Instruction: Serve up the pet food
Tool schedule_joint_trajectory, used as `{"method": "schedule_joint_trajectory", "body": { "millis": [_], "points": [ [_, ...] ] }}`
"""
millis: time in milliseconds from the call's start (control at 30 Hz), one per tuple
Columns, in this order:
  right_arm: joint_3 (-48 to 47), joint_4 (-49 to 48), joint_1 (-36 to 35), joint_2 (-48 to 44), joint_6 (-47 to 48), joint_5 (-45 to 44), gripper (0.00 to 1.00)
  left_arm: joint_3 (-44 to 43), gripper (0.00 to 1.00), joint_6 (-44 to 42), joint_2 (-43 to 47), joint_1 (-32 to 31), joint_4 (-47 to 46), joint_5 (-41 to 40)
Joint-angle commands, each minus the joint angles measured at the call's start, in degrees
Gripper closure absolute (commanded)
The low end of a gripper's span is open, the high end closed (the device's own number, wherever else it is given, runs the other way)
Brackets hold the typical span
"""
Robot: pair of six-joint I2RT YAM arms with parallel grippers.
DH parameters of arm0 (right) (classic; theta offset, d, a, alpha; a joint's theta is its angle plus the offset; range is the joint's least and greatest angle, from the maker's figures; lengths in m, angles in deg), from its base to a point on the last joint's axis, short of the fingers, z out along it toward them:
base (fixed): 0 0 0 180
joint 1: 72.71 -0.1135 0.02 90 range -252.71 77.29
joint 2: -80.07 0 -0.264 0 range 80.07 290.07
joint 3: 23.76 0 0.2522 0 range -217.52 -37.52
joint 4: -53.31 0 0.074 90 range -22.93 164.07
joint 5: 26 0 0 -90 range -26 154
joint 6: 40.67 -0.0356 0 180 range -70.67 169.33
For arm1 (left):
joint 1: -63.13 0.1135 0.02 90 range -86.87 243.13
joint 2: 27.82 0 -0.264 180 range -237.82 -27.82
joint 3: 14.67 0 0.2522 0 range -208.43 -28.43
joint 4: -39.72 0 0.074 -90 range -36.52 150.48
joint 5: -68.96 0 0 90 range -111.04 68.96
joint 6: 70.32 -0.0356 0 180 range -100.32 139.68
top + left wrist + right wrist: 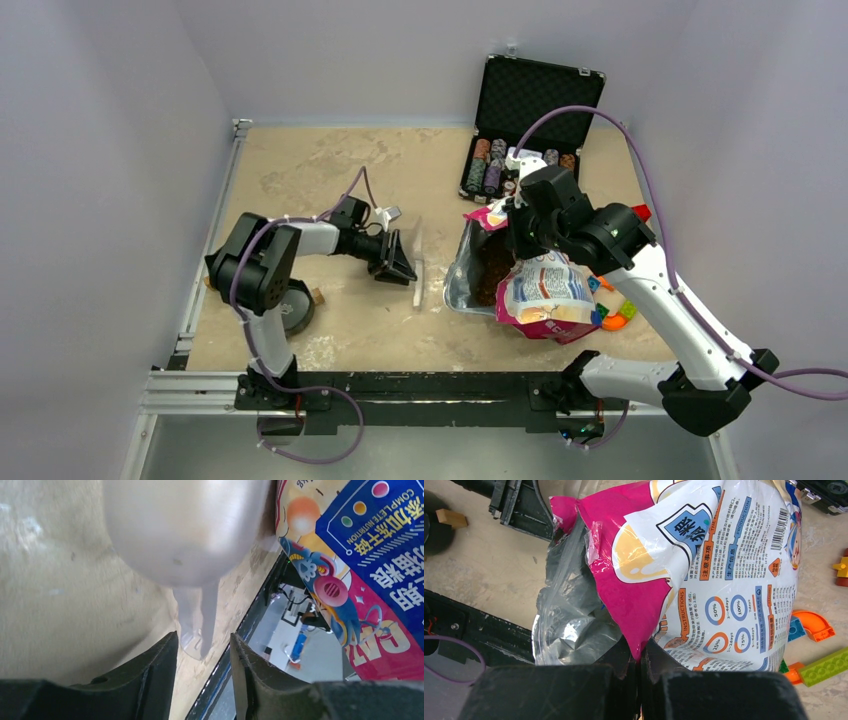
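The kibble you must serve shows as a brown heap inside the open, foil-lined bag. The bowl stands at the left of the bench, far from the bag. The top picture shows the kibble in the bag.

The right tool is closed tight on a pink corner of the bag, beside its torn mouth, where the grey foil lining gapes. The bag's long axis runs from this held corner at the far side down toward the near edge of the bench. The mouth end seems to be over the bench, away from the bowl. So the right arm is the nearer one: the kibble lies just below its tool and a little to the left.

The left tool holds nothing, and its jaws are only narrowly apart. It points toward the bag from the left, with a thin white piece between them.

I judge that the serving depends on keeping the bag's mouth open for the white scoop.
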Motion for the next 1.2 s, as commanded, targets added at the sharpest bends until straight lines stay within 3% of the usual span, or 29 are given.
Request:
{"method": "schedule_joint_trajectory", "body": {
  "millis": [0,200,267,433,600,700,867,967,1167],
  "points": [
    [-4.3,-5.3,-0.7,-1.9,-0.9,3.9,1.00,0.2,0.52,-6.6,8.2,0.5,7.8,-3.5],
    [-2.6,-6.1,-0.7,-2.7,-1.1,4.1,1.00,4.6,0.42,-0.6,19.0,-0.8,7.4,-14.3],
    [-2.3,-6.3,-0.7,-2.7,-1.3,4.2,1.00,5.9,0.38,1.5,22.8,-3.4,7.8,-22.7],
    [-2.5,-6.6,-0.7,-2.5,-1.3,4.7,1.00,12.1,0.19,1.6,33.9,-18.7,0.9,-55.5],
    [-2.6,-6.5,-0.7,-2.6,-1.6,5.0,1.00,12.2,0.14,4.9,29.5,-23.9,-3.7,-68.3],
    [-2.9,-6.4,-0.7,-2.4,-1.9,5.4,1.00,13.0,0.14,2.2,26.9,-26.7,-10.6,-75.3],
    [-2.5,-6.5,-0.7,-1.9,-2.4,6.7,1.00,15.6,0.13,-3.0,21.5,-29.8,-24.5,-77.0],
    [-2.2,-6.1,-0.7,-1.9,-2.5,7.0,1.00,15.9,0.13,-1.8,19.6,-31.1,-26.4,-79.8],
    [-2.1,-5.3,-0.7,-0.8,-2.3,8.6,1.00,18.6,0.17,-7.0,17.3,-39.0,-32.3,-96.3]
  ]
}}
